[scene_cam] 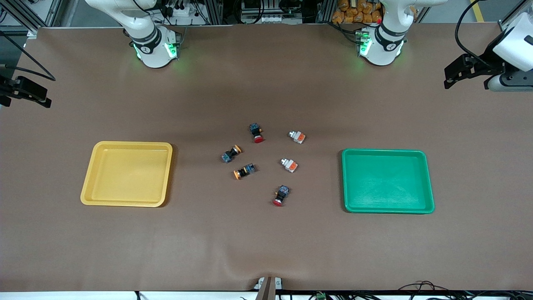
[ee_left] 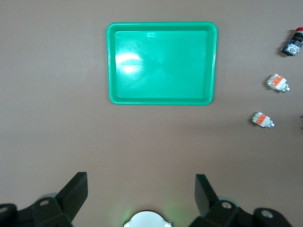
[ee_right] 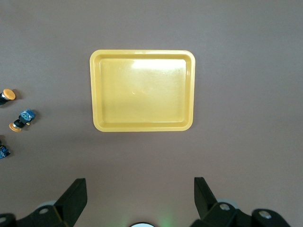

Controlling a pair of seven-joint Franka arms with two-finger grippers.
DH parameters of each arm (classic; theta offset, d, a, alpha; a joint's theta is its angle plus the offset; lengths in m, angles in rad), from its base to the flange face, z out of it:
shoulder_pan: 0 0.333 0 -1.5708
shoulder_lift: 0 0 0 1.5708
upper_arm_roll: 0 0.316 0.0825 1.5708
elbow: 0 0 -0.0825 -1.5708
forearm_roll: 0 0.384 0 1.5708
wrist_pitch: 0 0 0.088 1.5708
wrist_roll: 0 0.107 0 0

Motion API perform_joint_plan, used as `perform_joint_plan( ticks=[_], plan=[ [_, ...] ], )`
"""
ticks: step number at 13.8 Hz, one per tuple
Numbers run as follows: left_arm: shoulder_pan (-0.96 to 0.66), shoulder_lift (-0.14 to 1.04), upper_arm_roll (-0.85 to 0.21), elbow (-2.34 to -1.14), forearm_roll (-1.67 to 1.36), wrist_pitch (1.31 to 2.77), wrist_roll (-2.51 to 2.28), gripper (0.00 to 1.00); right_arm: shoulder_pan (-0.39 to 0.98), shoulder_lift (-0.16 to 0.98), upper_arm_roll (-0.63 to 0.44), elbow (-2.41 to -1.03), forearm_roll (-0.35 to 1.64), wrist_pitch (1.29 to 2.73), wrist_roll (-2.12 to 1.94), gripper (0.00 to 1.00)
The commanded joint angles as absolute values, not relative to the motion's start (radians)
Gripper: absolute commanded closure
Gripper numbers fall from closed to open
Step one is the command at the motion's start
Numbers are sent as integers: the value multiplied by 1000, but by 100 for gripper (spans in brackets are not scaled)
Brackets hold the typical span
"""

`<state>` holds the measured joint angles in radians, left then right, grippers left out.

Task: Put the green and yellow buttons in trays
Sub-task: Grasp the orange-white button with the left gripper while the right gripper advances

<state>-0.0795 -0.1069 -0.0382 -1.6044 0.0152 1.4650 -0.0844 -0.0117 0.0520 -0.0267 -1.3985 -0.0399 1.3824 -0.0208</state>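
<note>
The yellow tray (scene_cam: 127,200) lies toward the right arm's end and the green tray (scene_cam: 387,208) toward the left arm's end, both empty. Between them lie two white-grey buttons with orange blocks (scene_cam: 297,136) (scene_cam: 289,165) and two black-and-blue buttons with orange-yellow caps (scene_cam: 231,153) (scene_cam: 244,171). My left gripper (ee_left: 141,177) is open and empty, high over the table by its base, looking down on the green tray (ee_left: 161,100). My right gripper (ee_right: 140,180) is open and empty, high by its base, over the yellow tray (ee_right: 142,126). Each gripper shows in the front view.
Two black switches with red caps (scene_cam: 257,133) (scene_cam: 282,195) lie among the buttons, one farther from the front camera and one nearer. My black grippers (scene_cam: 470,68) (scene_cam: 25,89) overhang the two table ends. The arm bases (scene_cam: 381,43) (scene_cam: 154,46) stand at the back edge.
</note>
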Motion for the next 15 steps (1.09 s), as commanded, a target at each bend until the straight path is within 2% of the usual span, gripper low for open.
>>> perform_joint_plan(
  ticks=[1,7,10,13,15],
  plan=[
    [-77,-92,-35,-1574,9,1439,-97,0,-28,43,-21,-1401,-23,1373,-32,0],
    [-87,-77,-44,-1562,15,1428,-97,0,-35,44,-21,-1401,-21,1374,-32,0],
    [-98,-40,-55,-1603,-4,1428,-100,0,-35,44,-21,-1401,-23,1374,-32,0],
    [-109,34,-145,-1626,-25,1494,-246,0,-40,54,-21,-1399,-21,1376,-34,0],
    [-109,67,-227,-1679,-20,1598,-435,0,-40,55,-21,-1399,-21,1378,-34,0]
  ],
)
